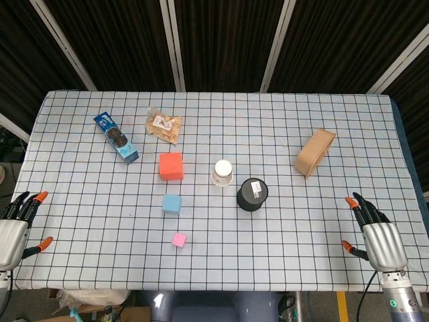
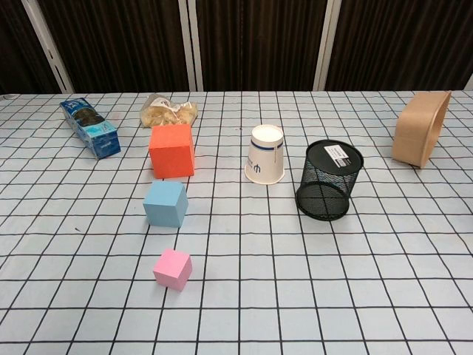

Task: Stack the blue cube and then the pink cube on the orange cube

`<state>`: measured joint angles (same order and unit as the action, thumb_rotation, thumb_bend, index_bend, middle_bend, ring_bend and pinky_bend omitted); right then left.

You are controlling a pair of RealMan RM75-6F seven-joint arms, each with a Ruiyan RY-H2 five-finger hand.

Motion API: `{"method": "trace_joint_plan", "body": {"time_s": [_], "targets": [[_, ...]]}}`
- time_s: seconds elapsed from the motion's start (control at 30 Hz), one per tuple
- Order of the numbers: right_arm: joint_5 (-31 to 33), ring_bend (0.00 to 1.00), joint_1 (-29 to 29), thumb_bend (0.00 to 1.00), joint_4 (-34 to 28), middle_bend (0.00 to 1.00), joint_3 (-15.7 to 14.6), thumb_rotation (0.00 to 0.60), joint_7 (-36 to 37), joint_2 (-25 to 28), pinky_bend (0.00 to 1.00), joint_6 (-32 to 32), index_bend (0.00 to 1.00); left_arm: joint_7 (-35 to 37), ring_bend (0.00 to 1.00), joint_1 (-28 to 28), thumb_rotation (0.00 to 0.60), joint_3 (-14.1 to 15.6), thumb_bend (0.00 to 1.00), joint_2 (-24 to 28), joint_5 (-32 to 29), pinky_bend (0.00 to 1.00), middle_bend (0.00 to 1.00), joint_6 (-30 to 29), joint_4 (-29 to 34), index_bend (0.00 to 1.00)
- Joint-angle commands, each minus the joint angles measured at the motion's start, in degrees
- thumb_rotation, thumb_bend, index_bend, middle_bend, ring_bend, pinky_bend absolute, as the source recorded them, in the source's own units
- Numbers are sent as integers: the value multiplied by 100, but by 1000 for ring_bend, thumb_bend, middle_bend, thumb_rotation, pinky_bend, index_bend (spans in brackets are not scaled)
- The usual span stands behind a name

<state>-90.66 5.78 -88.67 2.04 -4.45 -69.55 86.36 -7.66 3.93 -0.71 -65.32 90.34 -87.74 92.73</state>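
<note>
— Where are your hands right now?

— My left hand sits at the near left corner of the table, fingers spread apart and holding nothing. My right hand is at the near right corner, fingers likewise apart and empty. Both show only from my head camera; the chest camera catches neither.

— And the cubes?

— All three stand apart on the checked cloth, in a loose line running away from me, left of centre. The pink cube is nearest me and the smallest. The blue cube is next, a little beyond it. The orange cube, the biggest, is farthest, just past the blue one. None touches another and nothing is stacked yet.

— How far are your hands from them?

— Well apart. The cubes are toward the middle of the table, my hands out at the edges.

— What else is on the table?

— A white paper cup stands upside down to the right of the orange cube. Just beside it, further right, is a black mesh pen holder, upside down, with a white label on its top face. Far right, a tan container lies on its side. Behind the orange cube is a clear bag of snacks, and left of that a blue biscuit box lies flat, at an angle.
</note>
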Motion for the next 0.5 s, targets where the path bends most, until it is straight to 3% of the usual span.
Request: {"method": "trace_joint_plan", "body": {"time_s": [0.03, 0.3, 0.4, 0.5], "targets": [[0, 170, -2, 103, 1, 97, 0, 600, 5, 2, 369, -1, 124, -13, 92, 27, 600, -5, 189, -17, -22, 200, 152, 53, -10, 89], [104, 171, -25, 104, -9, 97, 12, 600, 92, 46, 370, -49, 124, 473, 114, 254, 600, 46, 189, -6, 78, 250, 199, 419, -27, 90], [120, 171, -28, 104, -16, 97, 25, 600, 137, 65, 369, -45, 124, 816, 226, 412, 600, 79, 189, 39, 179, 307, 304, 635, 41, 91], [95, 170, -34, 103, -27, 97, 18, 600, 200, 90, 369, -31, 124, 798, 405, 642, 600, 76, 189, 154, 192, 469, 487, 994, 310, 96]]}}
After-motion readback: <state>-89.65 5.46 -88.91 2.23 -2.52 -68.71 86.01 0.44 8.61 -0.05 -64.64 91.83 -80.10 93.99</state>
